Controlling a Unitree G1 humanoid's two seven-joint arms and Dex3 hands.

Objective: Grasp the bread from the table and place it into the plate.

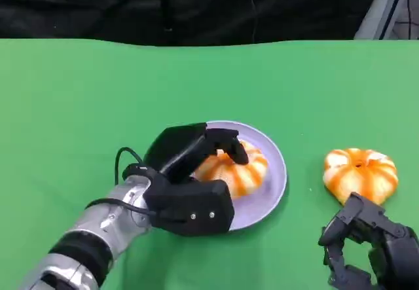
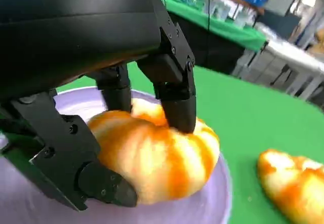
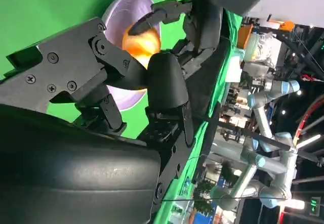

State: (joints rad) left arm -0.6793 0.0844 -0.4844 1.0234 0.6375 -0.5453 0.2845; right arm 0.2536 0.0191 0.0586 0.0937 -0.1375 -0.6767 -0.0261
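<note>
Head view: a green table point(image 1: 78, 93) with a lavender plate point(image 1: 272, 185) near its middle and a black backdrop at the far edge.
Left hand point(image 1: 190, 179): reaches over the plate from the near left, fingers point(image 2: 174, 90) opening over an orange-and-white striped bread point(image 1: 236, 169).
Bread in plate: rests on the plate's surface, seen close in the left wrist view point(image 2: 157, 158), fingertips on its top and a thumb at its near side.
Second bread point(image 1: 361, 174): lies on the table, right of the plate and well apart from it.
Right hand point(image 1: 370, 247): sits at the near right, just short of the second bread, fingers curled in, holding nothing.
</note>
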